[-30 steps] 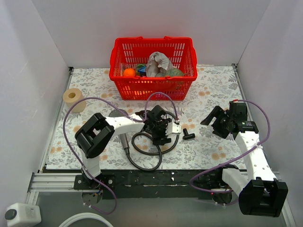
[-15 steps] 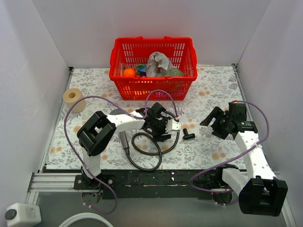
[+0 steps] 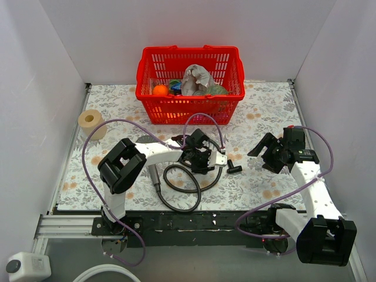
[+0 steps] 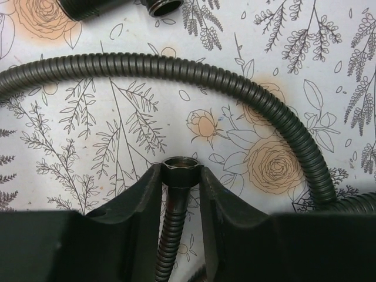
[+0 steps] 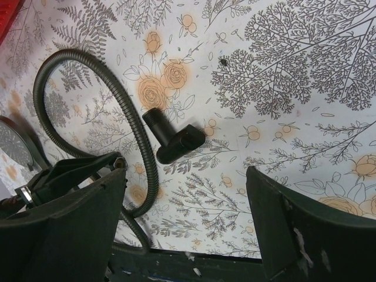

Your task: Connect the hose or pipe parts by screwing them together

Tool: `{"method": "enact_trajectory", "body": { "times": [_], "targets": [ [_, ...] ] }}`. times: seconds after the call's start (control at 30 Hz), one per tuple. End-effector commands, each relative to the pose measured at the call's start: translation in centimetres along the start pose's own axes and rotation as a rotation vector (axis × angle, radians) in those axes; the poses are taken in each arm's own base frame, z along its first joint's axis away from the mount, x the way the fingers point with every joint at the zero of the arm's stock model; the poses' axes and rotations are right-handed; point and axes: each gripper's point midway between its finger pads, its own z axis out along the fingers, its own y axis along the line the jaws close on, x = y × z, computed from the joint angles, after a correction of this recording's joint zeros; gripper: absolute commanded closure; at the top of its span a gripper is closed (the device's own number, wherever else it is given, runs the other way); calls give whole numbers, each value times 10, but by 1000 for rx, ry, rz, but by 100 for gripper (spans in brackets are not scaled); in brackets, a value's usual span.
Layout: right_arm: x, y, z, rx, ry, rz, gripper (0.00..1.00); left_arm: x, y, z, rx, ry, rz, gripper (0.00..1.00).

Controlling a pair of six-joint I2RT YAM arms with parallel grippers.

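One coiled shower hose (image 4: 176, 66), dark grey, lies looped on the floral desk (image 3: 264, 111), centre front. One end nut (image 4: 181, 171) is pinched between the closed fingers of the left hand (image 4: 181, 179). One grey hand shower (image 3: 154, 175) lies just left of the coil, its handle end already joined to the hose. Right hand (image 5: 188, 226): spread wide, empty, hovering well right of the hose. One small black fitting (image 5: 173, 141) sits between them. One red basket (image 3: 191, 111) stands behind and one tape roll (image 3: 90, 120) at far left. Status, judged: nut grasped only; aligning and screwing nut to black fitting remain.
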Motion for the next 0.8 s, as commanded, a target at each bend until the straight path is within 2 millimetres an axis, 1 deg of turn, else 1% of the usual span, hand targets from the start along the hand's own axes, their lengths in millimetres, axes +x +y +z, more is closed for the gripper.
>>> {"method": "enact_trajectory", "body": {
  "times": [0.0,0.07,0.1,0.17,0.23,0.27,0.33,0.37,0.43,0.47,0.53,0.57,0.6,0.77],
  "targets": [
    [6,-2,5,-10,23,24,9,1,-9,8,36,19,16,82],
    [10,-2,10,-18,47,52,7,0,-11,9,43,19,20,92],
    [14,0,11,-36,70,68,6,-1,-12,9,45,19,22,100],
    [21,-1,19,-40,104,110,6,-5,-11,9,41,11,20,100],
    [25,3,24,-62,136,139,6,-10,-9,7,35,1,21,100],
    [28,1,29,-52,163,153,6,-13,-8,4,30,-6,19,100],
    [29,4,34,-67,196,168,9,-19,-6,-1,16,-19,33,100],
    [33,2,40,-55,235,186,11,-19,-7,-3,14,-17,36,100],
    [33,7,44,-71,270,199,14,-23,-6,-9,-2,-25,56,100],
    [35,6,49,-64,298,213,15,-20,-8,-11,-4,-20,59,100],
    [33,9,54,-76,315,224,18,-23,-8,-16,-14,-25,64,100],
    [35,8,58,-68,339,239,20,-23,-9,-18,-17,-28,65,100],
    [36,8,60,-66,352,247,24,-21,-11,-19,-14,-25,61,100],
    [45,3,73,-42,438,287,25,-28,-9,-28,-43,-49,82,100]
  ]
}}
